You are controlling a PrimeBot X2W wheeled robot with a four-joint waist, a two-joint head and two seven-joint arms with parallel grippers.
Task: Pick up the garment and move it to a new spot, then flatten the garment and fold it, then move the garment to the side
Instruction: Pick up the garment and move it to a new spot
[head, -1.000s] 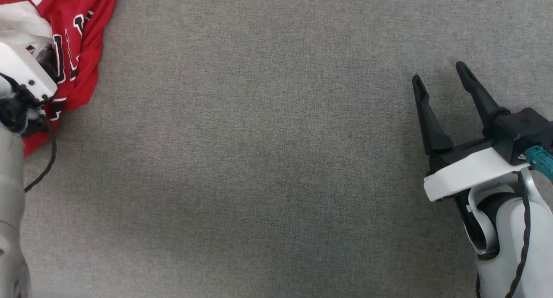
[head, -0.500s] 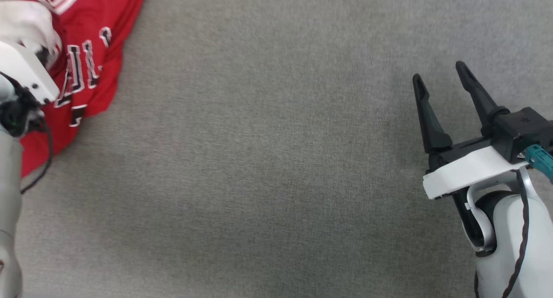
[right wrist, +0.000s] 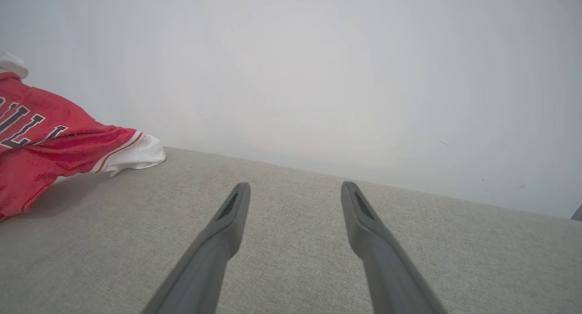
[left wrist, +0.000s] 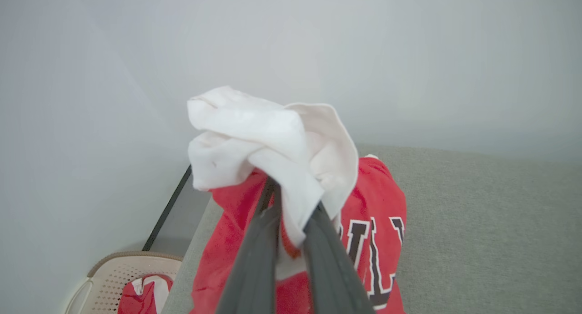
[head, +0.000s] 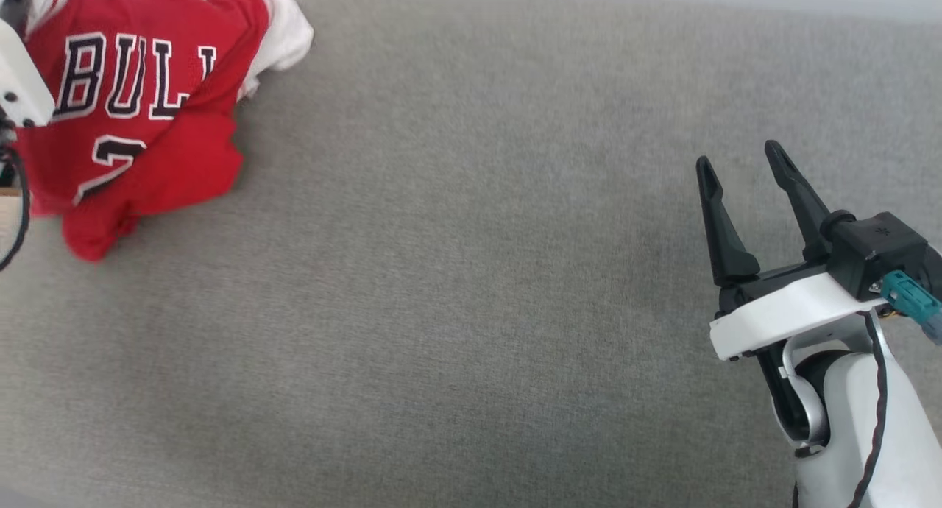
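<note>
The garment (head: 147, 125), a red jersey with black white-outlined letters and white sleeves, hangs crumpled at the top left of the head view, its lower part resting on the grey surface. My left gripper (left wrist: 291, 214) is shut on a bunch of its white fabric, seen in the left wrist view, with the red body (left wrist: 377, 200) drooping below. Only the left arm's white mount (head: 18, 73) shows at the head view's left edge. My right gripper (head: 737, 156) stands open and empty at the right, far from the garment. From the right wrist, the garment (right wrist: 41, 136) lies at far left beyond the open gripper (right wrist: 295, 186).
A grey fabric surface (head: 471, 309) spreads across the head view, ending at a pale wall (right wrist: 291, 77). Beside the surface's left end, low down, stands a beige perforated basket (left wrist: 109, 268) holding another red and white cloth (left wrist: 143, 296).
The garment has been raised off the surface and has opened out, its chest letters now facing up. The head view has shifted. The right gripper stays open.
</note>
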